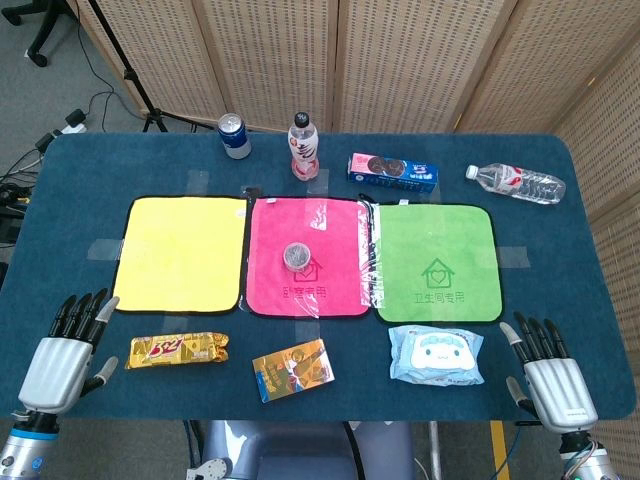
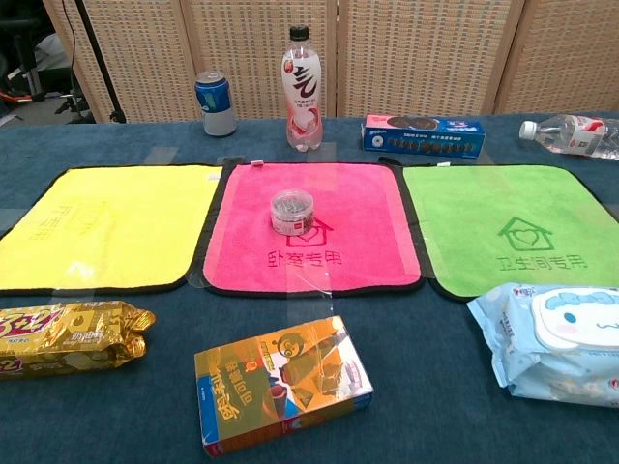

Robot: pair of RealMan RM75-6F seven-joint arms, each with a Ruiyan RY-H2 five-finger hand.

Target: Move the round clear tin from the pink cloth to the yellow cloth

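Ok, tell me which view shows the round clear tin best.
The chest view: the round clear tin sits close and from the side, with its clear wall and contents visible on the pink cloth. The head view shows it small, from above, mostly its top.

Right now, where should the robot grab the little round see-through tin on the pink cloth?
Probably around its round side wall, coming down from above. The round clear tin stands upright and short on the pink cloth, nothing touching it. The left hand lies nearer the yellow cloth.
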